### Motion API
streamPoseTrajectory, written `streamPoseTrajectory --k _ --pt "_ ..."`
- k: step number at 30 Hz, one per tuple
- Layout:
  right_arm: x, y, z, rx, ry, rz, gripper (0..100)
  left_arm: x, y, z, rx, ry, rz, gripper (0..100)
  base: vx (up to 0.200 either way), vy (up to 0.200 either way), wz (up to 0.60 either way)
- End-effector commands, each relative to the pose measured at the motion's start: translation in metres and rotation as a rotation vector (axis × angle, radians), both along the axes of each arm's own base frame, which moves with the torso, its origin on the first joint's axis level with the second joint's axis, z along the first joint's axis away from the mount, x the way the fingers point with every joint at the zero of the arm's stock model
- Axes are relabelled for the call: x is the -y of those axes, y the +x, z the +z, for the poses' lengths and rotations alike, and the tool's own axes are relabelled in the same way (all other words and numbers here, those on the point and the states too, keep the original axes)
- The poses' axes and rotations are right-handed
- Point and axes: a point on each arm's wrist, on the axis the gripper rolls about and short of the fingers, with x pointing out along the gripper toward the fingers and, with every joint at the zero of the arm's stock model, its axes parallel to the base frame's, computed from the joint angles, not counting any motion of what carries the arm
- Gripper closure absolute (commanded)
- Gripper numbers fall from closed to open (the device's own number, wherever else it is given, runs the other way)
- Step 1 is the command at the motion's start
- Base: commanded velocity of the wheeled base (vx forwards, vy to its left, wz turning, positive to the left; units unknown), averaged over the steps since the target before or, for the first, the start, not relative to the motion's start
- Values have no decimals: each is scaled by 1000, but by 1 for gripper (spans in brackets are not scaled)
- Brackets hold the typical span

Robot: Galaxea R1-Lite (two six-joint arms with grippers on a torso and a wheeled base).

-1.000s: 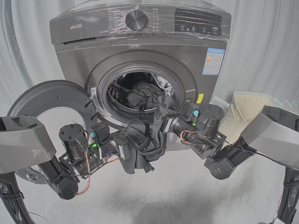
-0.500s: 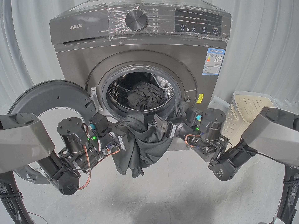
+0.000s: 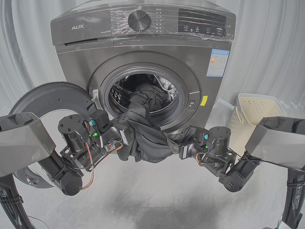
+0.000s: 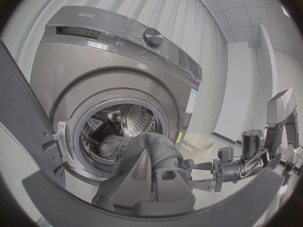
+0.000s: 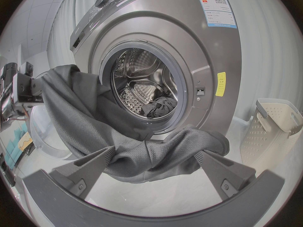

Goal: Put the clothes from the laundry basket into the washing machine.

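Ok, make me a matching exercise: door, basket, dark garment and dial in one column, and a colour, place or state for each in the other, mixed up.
1. door
2. basket
3. garment
4. dial

a. cream
b. on the top panel
c. swung open
d. held in left gripper

Pairs: 1-c, 2-a, 3-d, 4-b

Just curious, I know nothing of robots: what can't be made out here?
Basket bottom: head view, right arm hides it; right wrist view, its own wall does.
Door lower edge: head view, left arm covers it.
Pile in drum: head view, one garment or several, too dark.
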Motion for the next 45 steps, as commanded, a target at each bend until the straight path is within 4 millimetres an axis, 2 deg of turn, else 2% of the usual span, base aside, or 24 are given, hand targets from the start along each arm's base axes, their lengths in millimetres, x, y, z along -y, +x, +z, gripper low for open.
streamPoseTrajectory --k 1,7,12,14,18,24,26,27,39,45 --pt "4 12 2 15 20 -39 0 0 0 0 -1 0 -3 100 0 0 0" --pt "26 33 6 13 55 -169 0 -1 -1 -5 -17 10 -1 100 0 0 0" --pt "42 40 5 14 54 -209 0 -4 1 -4 -13 10 7 100 0 0 0" --pt "41 39 3 11 49 -204 0 -4 0 -3 -12 8 7 100 0 0 0" --pt "27 19 -3 -18 14 -117 0 -3 1 -2 -6 6 10 100 0 0 0" --pt "-10 -29 -17 -21 -19 175 0 -3 3 -3 -8 2 30 100 0 0 0" --pt "-14 -33 -18 -21 -18 197 0 -2 3 -3 -9 -2 48 100 0 0 0" --pt "-23 -41 -21 -28 -22 241 0 -2 4 -2 -7 -4 54 100 0 0 0" --pt "-41 -53 -20 13 11 336 0 1 10 5 22 -27 73 100 0 0 0" --pt "-55 -45 -30 32 25 342 0 3 13 11 40 -56 90 100 0 0 0"
